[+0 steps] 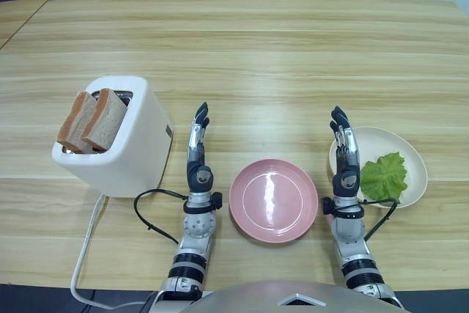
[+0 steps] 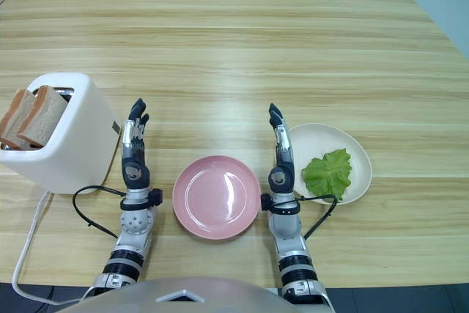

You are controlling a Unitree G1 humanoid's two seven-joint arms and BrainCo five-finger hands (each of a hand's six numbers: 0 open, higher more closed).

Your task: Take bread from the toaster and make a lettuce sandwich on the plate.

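A white toaster [image 1: 121, 148] sits on the left side of the wooden table [image 1: 256, 56]. Two slices of bread [image 1: 91, 121] stick up out of its top, side by side and leaning a little. A pink plate [image 1: 273, 199] lies in the middle, close to the robot, with nothing on it. On the right is a cream plate [image 1: 381, 141] with one green lettuce leaf [image 1: 383, 177] on it. The left hand [image 1: 198, 163] is between the toaster and the pink plate. Its fingers are straight and it holds nothing. The right hand [image 1: 344, 163] is between the pink plate and the cream plate, by the cream plate's left edge. Its fingers are straight too, and it holds nothing. A white cord [image 1: 86, 240] runs from the toaster to the near edge of the table.
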